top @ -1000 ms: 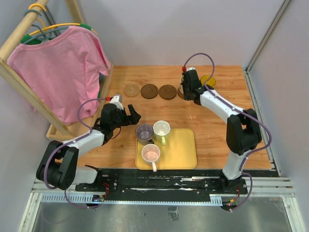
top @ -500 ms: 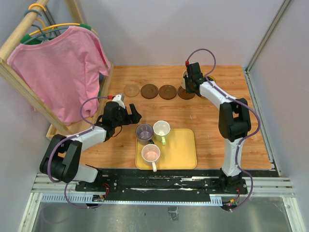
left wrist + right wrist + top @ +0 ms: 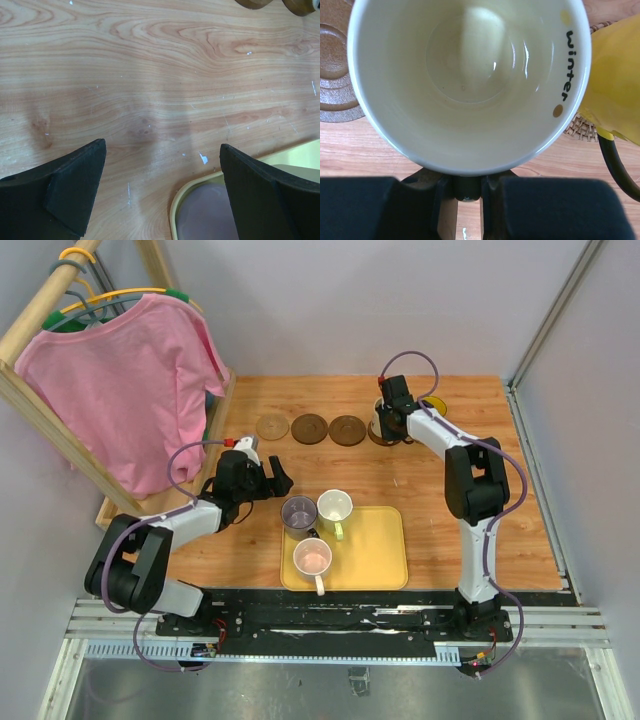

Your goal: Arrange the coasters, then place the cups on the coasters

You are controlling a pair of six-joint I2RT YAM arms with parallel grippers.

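My right gripper [image 3: 467,187] is shut on the handle of the cream cup [image 3: 470,75], which has "winter" printed inside its rim. In the top view this cup [image 3: 379,415] is over the fourth coaster [image 3: 382,438]; whether it rests on that coaster I cannot tell. Three brown coasters [image 3: 309,428] lie in a row to its left. The yellow cup [image 3: 432,405] sits on a woven coaster [image 3: 582,127] just to the right. My left gripper [image 3: 279,480] is open above bare wood, beside the grey-purple cup [image 3: 298,512]. The white-greenish cup [image 3: 335,507] and the pink cup [image 3: 313,557] also stand on the tray.
The yellow tray [image 3: 375,550] lies at the front middle; its corner [image 3: 182,200] shows between my left fingers. A wooden rack with a pink shirt [image 3: 130,390] fills the left side. A metal frame [image 3: 535,440] borders the table's right edge.
The right arm has swung its elbow back and left, and the gripper with the cream cup has shifted slightly left by the fourth coaster. The left gripper has barely moved.
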